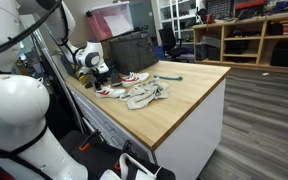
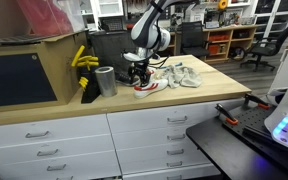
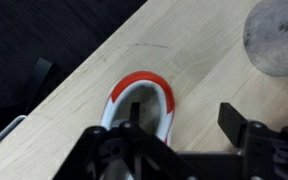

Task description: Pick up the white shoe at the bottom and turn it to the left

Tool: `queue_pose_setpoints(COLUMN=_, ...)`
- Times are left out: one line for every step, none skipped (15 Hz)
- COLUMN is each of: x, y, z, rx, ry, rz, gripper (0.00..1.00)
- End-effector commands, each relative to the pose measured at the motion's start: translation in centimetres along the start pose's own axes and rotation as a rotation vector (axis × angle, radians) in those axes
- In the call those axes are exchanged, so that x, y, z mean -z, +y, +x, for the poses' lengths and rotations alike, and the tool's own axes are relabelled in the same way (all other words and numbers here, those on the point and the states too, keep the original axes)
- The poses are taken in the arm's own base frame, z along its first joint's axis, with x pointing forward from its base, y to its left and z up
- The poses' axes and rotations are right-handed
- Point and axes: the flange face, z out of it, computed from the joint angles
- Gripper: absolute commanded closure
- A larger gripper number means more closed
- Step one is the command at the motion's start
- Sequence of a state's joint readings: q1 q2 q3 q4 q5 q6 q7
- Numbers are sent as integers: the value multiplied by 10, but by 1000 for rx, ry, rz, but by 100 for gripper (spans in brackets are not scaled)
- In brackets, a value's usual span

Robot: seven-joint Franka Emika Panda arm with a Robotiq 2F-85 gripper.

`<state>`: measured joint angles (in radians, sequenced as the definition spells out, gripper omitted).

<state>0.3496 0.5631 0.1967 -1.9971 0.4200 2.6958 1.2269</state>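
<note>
Your gripper (image 3: 184, 142) hangs low over the white low-top shoe with red trim (image 3: 142, 100). The jaws are spread wide, one finger above the shoe's opening and the other over bare wood beside it, so nothing is gripped. The shoe lies on the light wooden tabletop (image 3: 199, 60) near its edge, with a grey metal cylindrical cup (image 2: 106, 80) close by; you can't tell its contents. Shoe markings are too blurred to read. A second red-and-white shoe (image 1: 135, 77) and a crumpled grey cloth (image 1: 149, 96) lie nearby.

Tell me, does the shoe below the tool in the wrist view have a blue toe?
No, the white shoe below the tool has a red band around its opening.
</note>
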Motion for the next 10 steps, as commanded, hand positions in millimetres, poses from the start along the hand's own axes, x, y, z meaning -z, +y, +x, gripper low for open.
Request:
queue_pose_setpoints(x=-6, y=-3, z=4, rx=-47, ry=-11, rz=2, gripper=49)
queue_pose_setpoints(x=-8, y=-2, z=5, rx=-48, ry=-10, rz=-1, gripper=58)
queue_pose_setpoints(x=-8, y=-1, z=6, rx=-50, ry=-10, rz=-4, gripper=64)
queue_pose_setpoints(x=-8, y=0, z=6, rx=-47, ry=-8, rz=-7, gripper=73)
queue_pose_setpoints(x=-7, y=1, z=5, rx=-43, ry=-8, rz=-8, gripper=80)
queue_pose_setpoints(x=-6, y=1, z=1, rx=-34, ry=-9, rz=-10, gripper=86)
queue_pose_setpoints(x=-5, y=2, z=-3, rx=-16, ry=-7, rz=-15, gripper=95)
queue_pose_setpoints(x=-5, y=2, z=-11, rx=14, ry=-6, rz=-25, gripper=99)
queue_pose_setpoints(x=-5, y=3, z=-18, rx=45, ry=-5, rz=-35, gripper=100)
queue_pose_setpoints(x=-5, y=5, z=-31, rx=97, ry=-4, rz=-55, gripper=100)
